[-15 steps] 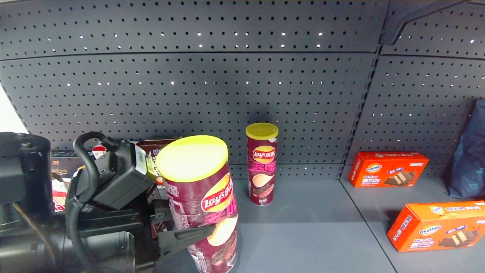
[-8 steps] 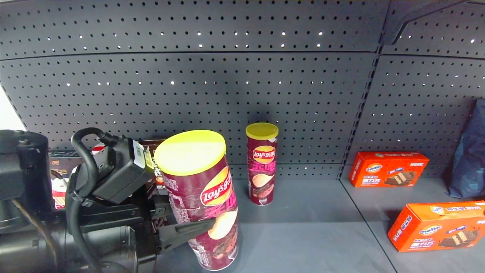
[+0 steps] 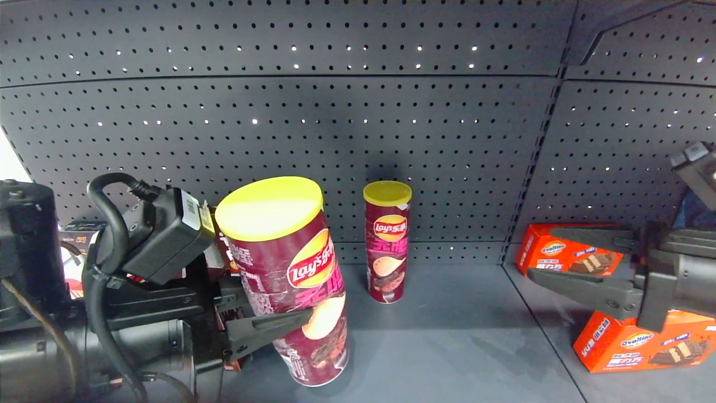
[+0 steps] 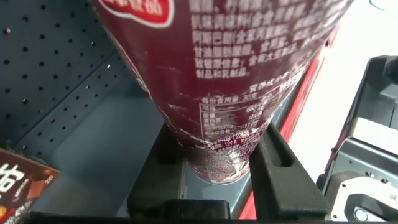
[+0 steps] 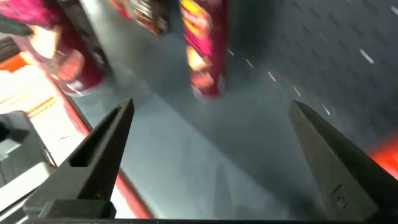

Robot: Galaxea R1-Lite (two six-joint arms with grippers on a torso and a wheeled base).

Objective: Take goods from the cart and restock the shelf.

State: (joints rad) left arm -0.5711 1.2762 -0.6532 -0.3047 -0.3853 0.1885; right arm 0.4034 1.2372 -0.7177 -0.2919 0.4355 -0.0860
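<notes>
A maroon chips can [image 3: 285, 280] with a yellow lid leans with its top to the left over the shelf floor [image 3: 447, 347]. My left gripper [image 3: 291, 324] is shut on its lower half. In the left wrist view the black fingers [image 4: 286, 174] clamp both sides of the can [image 4: 249, 74] near its base. A second, matching can [image 3: 387, 240] stands upright by the pegboard wall, a short way behind and to the right. My right gripper [image 3: 545, 257] hangs open at the right, pointing left. The right wrist view looks between that gripper's [image 5: 211, 104] spread fingers at the standing can [image 5: 205, 43].
Two orange boxes lie on the right shelf section, one [image 3: 570, 249] behind my right gripper and one [image 3: 643, 341] under it. Dark boxes [image 3: 78, 240] sit at the far left behind my left arm. Bare shelf floor lies between the cans and the orange boxes.
My left gripper has carried the can a little to the left and farther onto the shelf. My right gripper has come into the head view from the right, open.
</notes>
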